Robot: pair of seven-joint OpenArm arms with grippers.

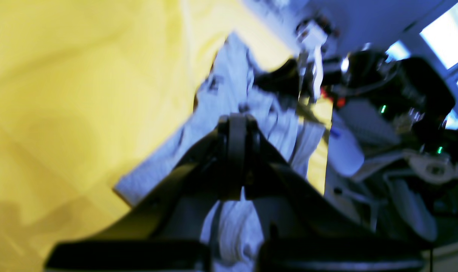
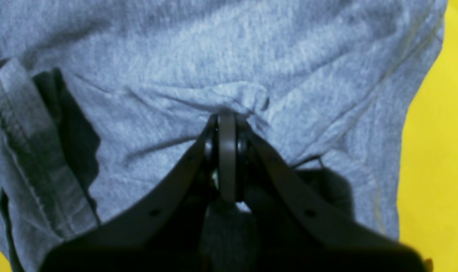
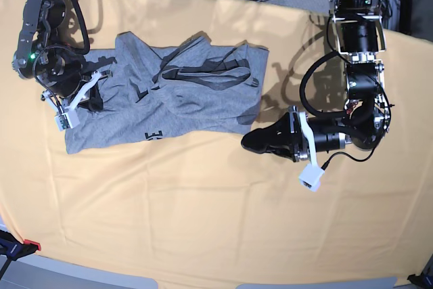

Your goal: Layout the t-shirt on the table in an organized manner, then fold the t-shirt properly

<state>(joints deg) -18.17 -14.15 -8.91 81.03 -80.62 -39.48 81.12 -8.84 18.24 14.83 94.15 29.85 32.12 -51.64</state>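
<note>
**Right arm pinching the shirt from the left end**

Going left to right in the base view: the right gripper (image 3: 91,89) sits at the left end of the t-shirt (image 3: 176,96), and its wrist view shows the jaws pressed together with a little pucker of grey fabric bunched right at the tips, so it's clamped on the cloth. The shirt itself lies rumpled on the far-left part of the table (image 3: 203,201), with folds across the middle, a bit of black lettering near the front edge and dark strips on top. Over at the shirt's right end is the left gripper (image 3: 252,141), raised near the corner of the fabric. Its wrist view is blurry, but the jaws look closed with pale grey cloth lying beyond them, so it doesn't seem to be gripping the shirt.
</note>
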